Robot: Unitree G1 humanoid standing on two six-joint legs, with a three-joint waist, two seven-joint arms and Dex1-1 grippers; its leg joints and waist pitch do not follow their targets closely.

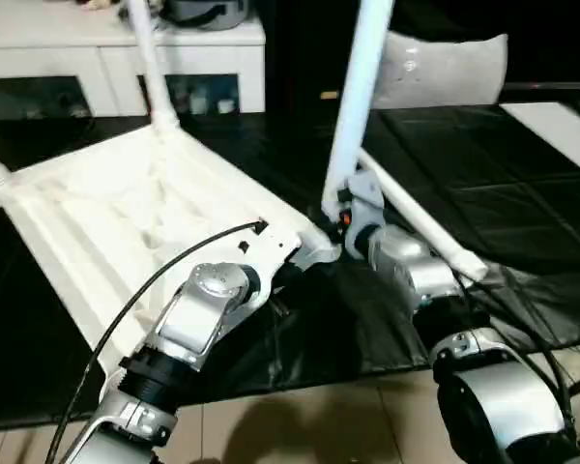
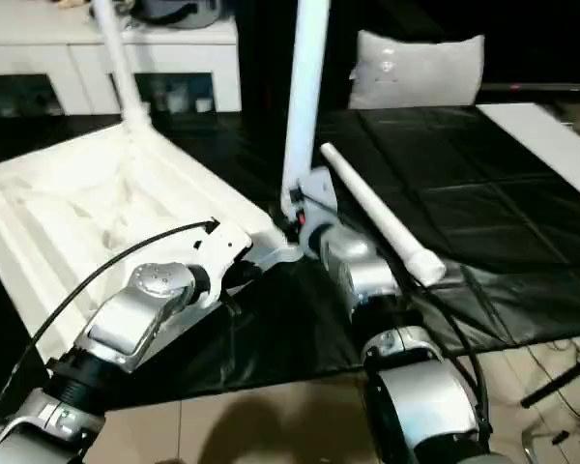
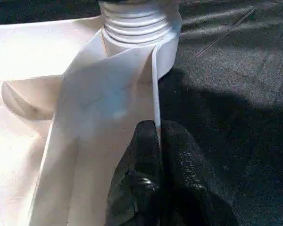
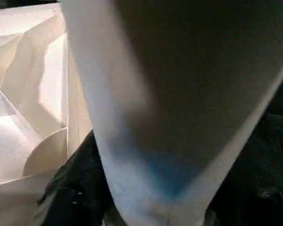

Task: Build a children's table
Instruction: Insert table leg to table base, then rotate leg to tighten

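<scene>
No text, label, brand, number or sign can be read anywhere in these pictures.
</scene>
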